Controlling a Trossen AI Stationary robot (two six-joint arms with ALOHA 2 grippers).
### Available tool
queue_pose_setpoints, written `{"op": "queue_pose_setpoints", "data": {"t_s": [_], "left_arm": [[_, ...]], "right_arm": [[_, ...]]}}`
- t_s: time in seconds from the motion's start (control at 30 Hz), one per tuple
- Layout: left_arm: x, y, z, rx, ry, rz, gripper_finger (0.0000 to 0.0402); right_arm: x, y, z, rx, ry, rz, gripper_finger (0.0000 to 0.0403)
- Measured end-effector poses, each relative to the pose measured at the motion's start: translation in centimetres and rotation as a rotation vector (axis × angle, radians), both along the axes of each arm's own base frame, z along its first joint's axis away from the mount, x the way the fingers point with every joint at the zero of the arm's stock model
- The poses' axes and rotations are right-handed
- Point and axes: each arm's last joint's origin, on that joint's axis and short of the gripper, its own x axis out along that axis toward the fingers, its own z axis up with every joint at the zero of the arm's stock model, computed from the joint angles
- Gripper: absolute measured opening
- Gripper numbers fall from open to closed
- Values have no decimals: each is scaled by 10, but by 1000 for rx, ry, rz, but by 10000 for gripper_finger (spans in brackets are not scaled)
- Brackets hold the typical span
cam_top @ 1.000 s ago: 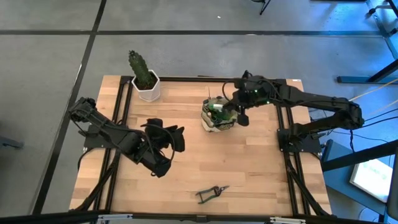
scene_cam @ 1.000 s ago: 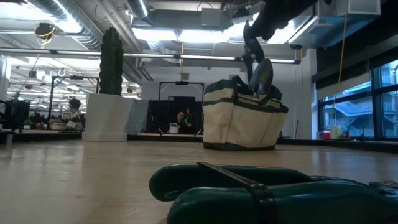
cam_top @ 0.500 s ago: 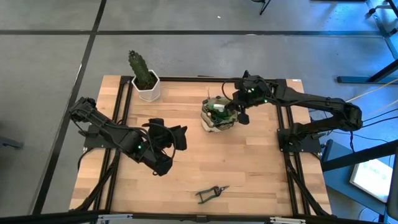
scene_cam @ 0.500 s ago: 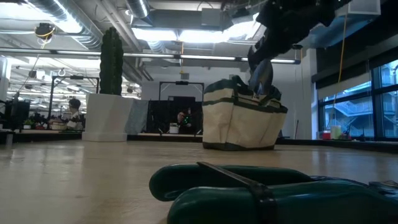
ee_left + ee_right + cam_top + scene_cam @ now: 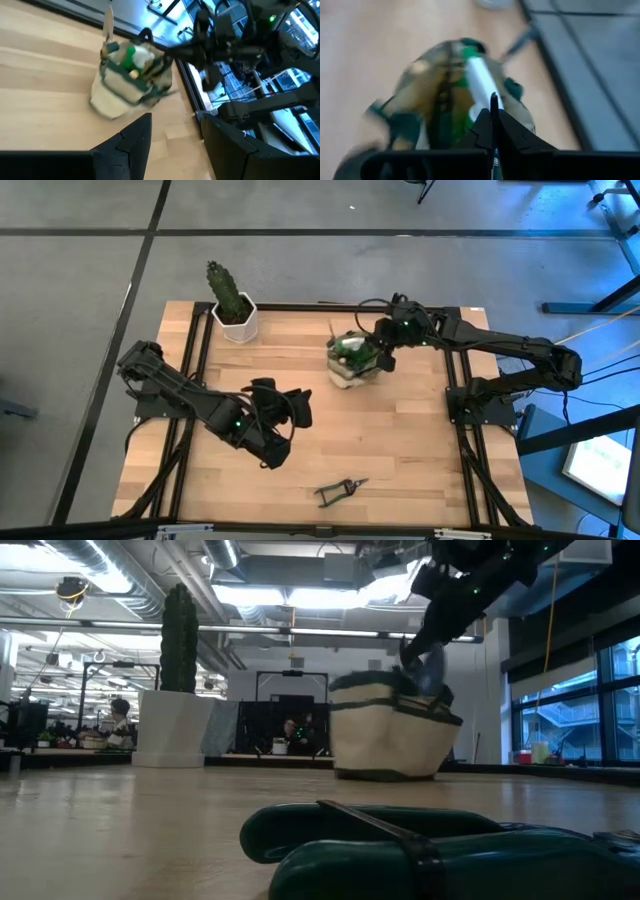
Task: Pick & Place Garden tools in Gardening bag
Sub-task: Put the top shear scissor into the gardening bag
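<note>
Gardening bag [image 5: 349,361] tilts beside right claw [image 5: 384,360], pincers together.

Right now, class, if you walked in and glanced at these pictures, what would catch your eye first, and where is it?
First, the gardening bag at the table's far middle, tools poking out, with the right gripper at its rim, fingers pinched together. Next, the black pruning shears lying alone near the front edge. The left gripper hangs open over mid-table; a cactus stands at the far left corner.
</note>
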Motion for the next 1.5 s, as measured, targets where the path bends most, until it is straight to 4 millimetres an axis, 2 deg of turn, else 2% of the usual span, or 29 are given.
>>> {"op": "queue_pose_setpoints", "data": {"t_s": [0.2,0.87,1.1,1.5], "left_arm": [[7,-4,-6,-13,-10,-3,168],[8,-5,-4,-11,-32,1,168],[9,-5,-4,-15,-40,1,168],[10,-6,-1,-9,-51,-12,168]], "right_arm": [[0,-1,0,-120,44,-201,6],[0,-6,5,-78,-68,-506,6],[9,-7,8,-113,-138,-525,6],[23,-11,-15,-64,-60,-482,6]]}}
